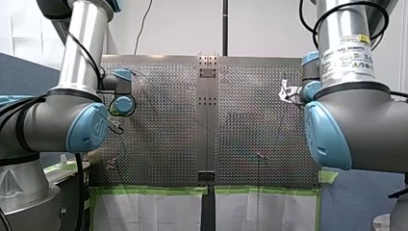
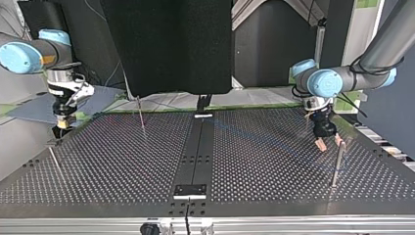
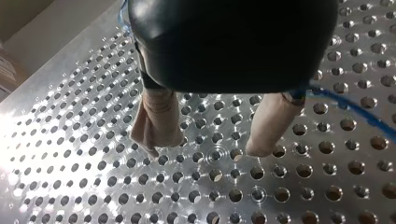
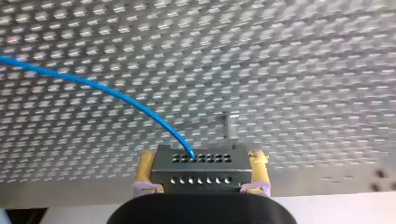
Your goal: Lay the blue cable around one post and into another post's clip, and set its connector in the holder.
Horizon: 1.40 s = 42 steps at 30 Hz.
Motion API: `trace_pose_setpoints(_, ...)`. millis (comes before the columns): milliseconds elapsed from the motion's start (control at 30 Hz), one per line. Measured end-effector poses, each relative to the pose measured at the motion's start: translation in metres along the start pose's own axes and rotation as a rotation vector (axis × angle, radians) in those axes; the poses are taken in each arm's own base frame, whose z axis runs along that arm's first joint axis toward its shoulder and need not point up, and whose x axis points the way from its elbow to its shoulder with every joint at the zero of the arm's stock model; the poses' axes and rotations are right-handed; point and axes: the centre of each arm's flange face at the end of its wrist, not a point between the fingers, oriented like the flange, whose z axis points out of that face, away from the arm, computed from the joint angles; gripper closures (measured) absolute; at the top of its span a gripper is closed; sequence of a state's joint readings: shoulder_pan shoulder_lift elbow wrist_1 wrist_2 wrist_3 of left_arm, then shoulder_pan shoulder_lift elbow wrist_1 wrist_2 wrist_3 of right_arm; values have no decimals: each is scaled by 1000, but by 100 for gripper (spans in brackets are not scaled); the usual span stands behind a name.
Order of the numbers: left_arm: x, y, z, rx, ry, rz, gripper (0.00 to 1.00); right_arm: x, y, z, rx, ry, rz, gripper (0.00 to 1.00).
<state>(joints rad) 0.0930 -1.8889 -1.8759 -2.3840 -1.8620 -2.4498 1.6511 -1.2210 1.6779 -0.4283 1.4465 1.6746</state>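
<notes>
In the front view both sets of jaws are hidden behind the arms' elbows. The blue cable (image 4: 116,95) is barely made out in the top view, as a faint line across the perforated metal desk (image 2: 122,161) toward the side edge at my left arm. Its full run cannot be traced.

In the right wrist view the right gripper (image 4: 202,157) is seen with its yellow-padded jaws clamped on the grey metal connector block with two rows of holes (image 4: 201,175). The block is held over the desk close to an edge. The cable is plugged into one hole of the upper row and curves away over the desk. A small upright post (image 4: 229,125) is seen just ahead of the block, blurred.

The left gripper (image 3: 208,148) has a black body and beige-padded jaws, set apart and gripping nothing, just above the desk. The cable is seen beside one finger, its end cut off by the gripper body. In the top view a thin upright metal post (image 2: 337,164) is seen near that gripper, close to the side edge. Whether the cable touches it cannot be told.
</notes>
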Motion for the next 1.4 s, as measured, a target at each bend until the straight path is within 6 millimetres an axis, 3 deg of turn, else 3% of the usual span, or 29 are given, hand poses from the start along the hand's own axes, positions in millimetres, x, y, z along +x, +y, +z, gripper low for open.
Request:
trace_pose_setpoints(200, 0, 0, 0, 0, 0, -1, 0, 36, -1, -7, 5, 75, -8, 100)
trace_pose_setpoints(300, 0, 0, 0, 0, 0, -1, 0, 44, -2, -9, 6, 95, -12, 100)
trace_pose_setpoints(733, 0, 0, 0, -1, 2, 1, 0, 18, 13, 7, -1, 92, -3, 100)
trace_pose_setpoints(1100, 1, -1, -1, 2, 3, 0, 0, 17, 23, 14, 16, 112, -8, 100)
trace_pose_setpoints(1400, 2, -1, -1, 2, 4, 2, 0, 4, 37, 26, 23, 54, -24, 100)
